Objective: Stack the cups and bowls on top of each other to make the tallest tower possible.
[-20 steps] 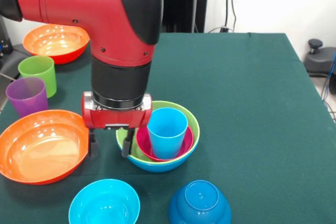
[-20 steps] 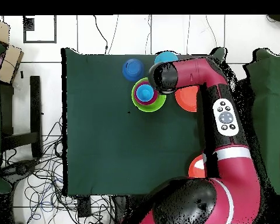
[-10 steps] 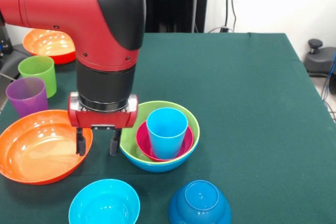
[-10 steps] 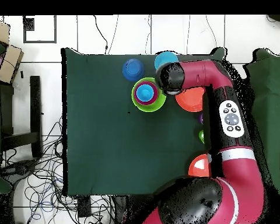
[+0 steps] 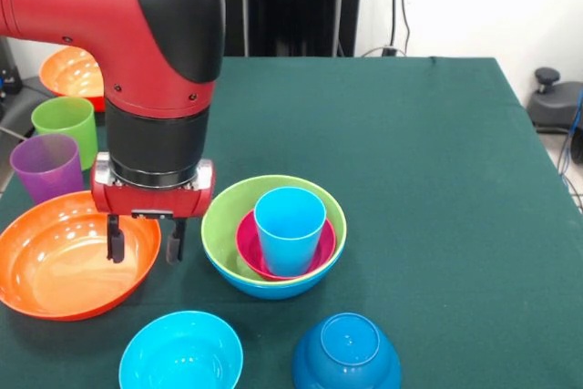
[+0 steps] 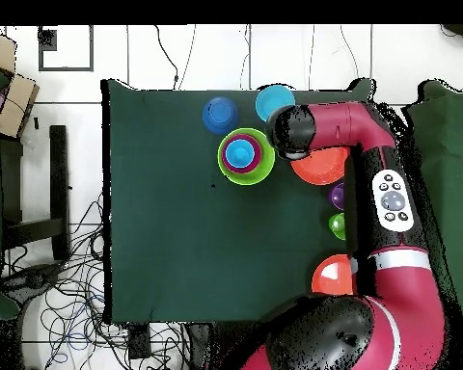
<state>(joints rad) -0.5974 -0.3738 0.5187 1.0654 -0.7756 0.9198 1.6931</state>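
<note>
on the dark green cloth-covered surface (image 5: pixel 428 161), the red and black robot arm (image 5: pixel 155 34) hangs over the right rim of a large glossy orange plastic bowl (image 5: pixel 64 257) at the front view's left, its gripper (image 5: pixel 143 244) pointing down with the jaws parted wide and holding nothing; one finger sits over the bowl's inner edge, the other just outside the rim. just beside it to the right stands the tower (image 5: pixel 273 236): a large blue plastic bowl (image 5: pixel 273 287) at the bottom, a large lime green bowl (image 5: pixel 228 220) nested in it, a small magenta bowl (image 5: pixel 250 248) inside that, and a light blue tapered plastic cup (image 5: pixel 290 225) standing upright in the middle. in front of the tower, a small cyan bowl (image 5: pixel 180 353) sits mouth up and a small dark blue bowl (image 5: pixel 346 353) lies mouth down, the two apart from each other. behind the orange bowl, a purple plastic cup (image 5: pixel 46 166) and a lime green cup (image 5: pixel 66 127) stand upright close together, and a second large orange bowl (image 5: pixel 73 70) sits farther back, partly hidden by the arm. in the overhead view the tower (image 6: pixel 245 156) lies near the surface's top edge, with the arm's end just to its right.
</note>
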